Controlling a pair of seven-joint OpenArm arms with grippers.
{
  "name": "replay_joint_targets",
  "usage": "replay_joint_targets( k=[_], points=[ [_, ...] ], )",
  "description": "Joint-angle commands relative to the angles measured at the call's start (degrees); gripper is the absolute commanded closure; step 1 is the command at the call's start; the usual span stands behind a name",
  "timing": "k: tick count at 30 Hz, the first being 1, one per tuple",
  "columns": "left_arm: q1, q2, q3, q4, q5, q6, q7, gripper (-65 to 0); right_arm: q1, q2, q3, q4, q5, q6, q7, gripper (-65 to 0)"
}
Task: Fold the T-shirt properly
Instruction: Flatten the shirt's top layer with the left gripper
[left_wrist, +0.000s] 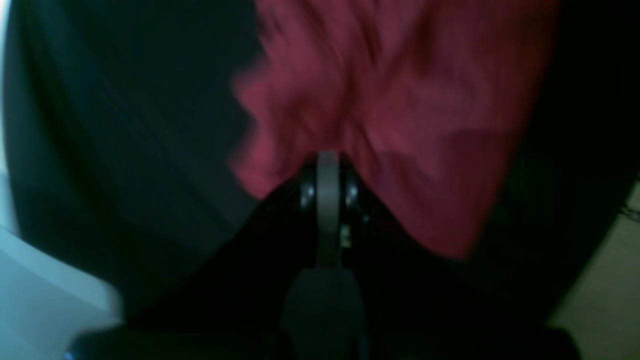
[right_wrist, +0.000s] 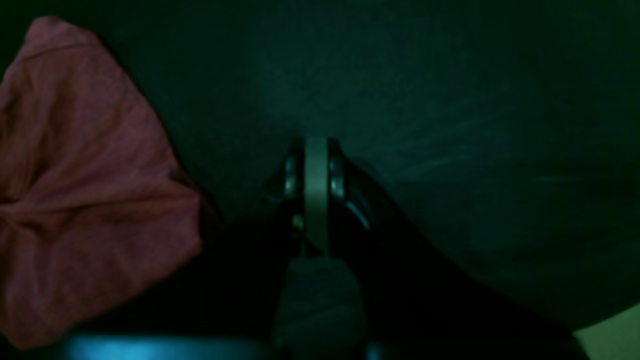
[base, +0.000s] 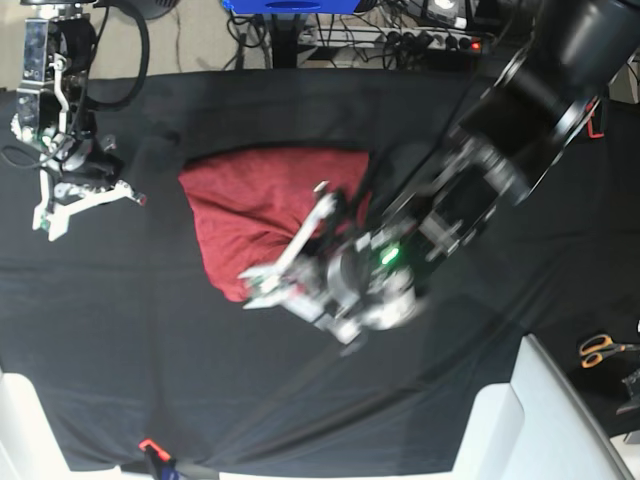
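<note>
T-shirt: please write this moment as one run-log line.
T-shirt: bunched on black cloth | left gripper: over shirt edge | right gripper: closed, off shirt

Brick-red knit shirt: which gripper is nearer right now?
Left. The left gripper is over the brick-red knit shirt's near edge; the right gripper sits apart on the black cloth sheet.

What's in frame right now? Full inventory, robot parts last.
T-shirt: 1, brick-red, bunched mid-table on the cloth.
Black cloth sheet: 1, black, covers the table.
Scissors: 1, orange handles, right edge of base view.
Power strip: 1, white, floor past the far edge.
Left gripper: 1, white fingers, over the shirt's near edge; blurred, state unclear.
Right gripper: 1, white fingers, over bare cloth left of the shirt, closed.
</note>
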Motion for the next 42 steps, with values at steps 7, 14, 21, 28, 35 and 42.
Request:
replay_joint_targets(
  k=[7,14,21,28,35,42],
  points=[
    [5.8,-2.2,-0.4,2.1,-0.2,0.2,-2.1,0.0,0.5,0.3,0.1,1.0,0.1,0.4,0.9,-0.2],
    [6.5,-2.0,-0.5,0.3,-0.2,3.9,-5.9,0.0,-0.2,0.2,-0.1,1.0,0.1,0.4,0.9,-0.2],
    [5.7,-2.1,-0.4,-0.5,-0.1,8.2,-6.0,0.0,-1.0,0.2,0.0,1.0,0.1,0.4,0.9,-0.2],
    [5.1,-2.1,-0.1,-6.3,-0.1,8.2,-8.8,0.0,-1.9,0.2,-0.1,1.3,0.1,0.4,0.9,-0.2],
    [7.7,-2.2,0.3,-5.3,-0.1,8.2,-8.7,0.0,-2.6,0.2,0.2,1.4,0.1,0.4,0.9,-0.2],
    [9.9,-3.6,0.5,-5.2,-0.1,8.2,-8.8,0.0,-2.6,0.2,0.1,1.4,0.1,0.4,0.9,-0.2]
  ],
)
